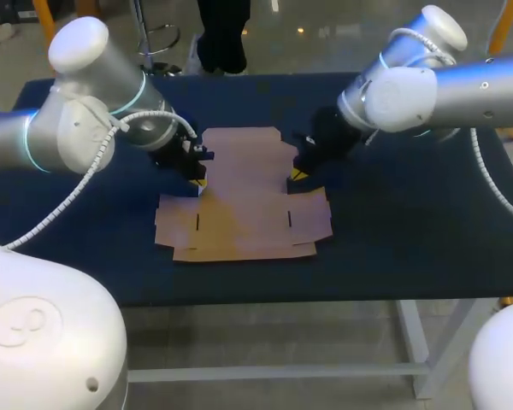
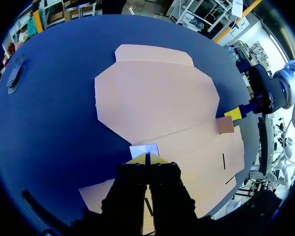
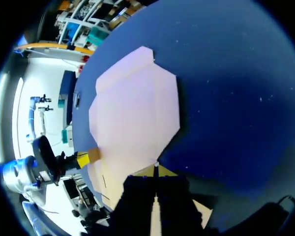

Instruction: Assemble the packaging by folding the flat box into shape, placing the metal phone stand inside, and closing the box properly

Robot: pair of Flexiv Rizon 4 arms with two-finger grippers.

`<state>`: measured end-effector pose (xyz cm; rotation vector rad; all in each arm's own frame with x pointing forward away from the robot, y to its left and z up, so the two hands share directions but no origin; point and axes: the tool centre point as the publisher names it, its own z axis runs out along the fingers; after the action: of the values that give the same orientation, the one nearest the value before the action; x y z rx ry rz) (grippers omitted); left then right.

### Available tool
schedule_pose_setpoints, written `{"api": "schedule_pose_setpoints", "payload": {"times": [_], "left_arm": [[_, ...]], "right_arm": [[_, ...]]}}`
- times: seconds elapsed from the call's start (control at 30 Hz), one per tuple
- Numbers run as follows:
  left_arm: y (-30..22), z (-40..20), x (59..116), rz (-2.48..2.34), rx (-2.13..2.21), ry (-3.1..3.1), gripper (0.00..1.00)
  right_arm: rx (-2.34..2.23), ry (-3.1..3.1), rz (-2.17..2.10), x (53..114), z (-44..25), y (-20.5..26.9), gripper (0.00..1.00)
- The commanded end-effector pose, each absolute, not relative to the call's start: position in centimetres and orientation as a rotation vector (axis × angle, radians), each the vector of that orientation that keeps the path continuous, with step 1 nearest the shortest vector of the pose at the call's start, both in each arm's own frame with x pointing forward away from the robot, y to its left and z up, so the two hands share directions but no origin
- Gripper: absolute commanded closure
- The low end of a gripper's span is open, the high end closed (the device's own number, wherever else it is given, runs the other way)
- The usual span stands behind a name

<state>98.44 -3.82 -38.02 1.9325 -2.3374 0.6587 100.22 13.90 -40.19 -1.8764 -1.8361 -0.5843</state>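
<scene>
Head view: flat box (image 1: 239,201) is pinched at nine o'clock by left gripper (image 1: 197,181), three by right gripper (image 1: 297,176); slippage is risked by uneven lifting.

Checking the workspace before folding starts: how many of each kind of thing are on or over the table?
Flat brown cardboard box blank: 1
Two-finger grippers with yellow tips: 2 (left gripper, right gripper)
Small dark object apart from the box, kind unclear: 1
Total: 4

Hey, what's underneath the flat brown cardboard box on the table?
Only the dark blue table shows around the flat brown cardboard box, which lies on it. Anything beneath the sheet is covered.
</scene>
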Motion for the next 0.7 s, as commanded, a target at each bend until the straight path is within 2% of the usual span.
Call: {"api": "schedule_pose_setpoints", "payload": {"times": [0.03,0.7], "left_arm": [[-3.2,-37.0,97.8,0.656,1.946,-2.337,1.0],[-0.7,-33.6,95.8,0.659,1.903,-2.317,1.0]], "right_arm": [[-1.816,-1.81,-0.581,100.7,-39.9,13.0,1.0],[-1.816,-1.813,-0.572,99.2,-37.1,9.7,1.0]]}}
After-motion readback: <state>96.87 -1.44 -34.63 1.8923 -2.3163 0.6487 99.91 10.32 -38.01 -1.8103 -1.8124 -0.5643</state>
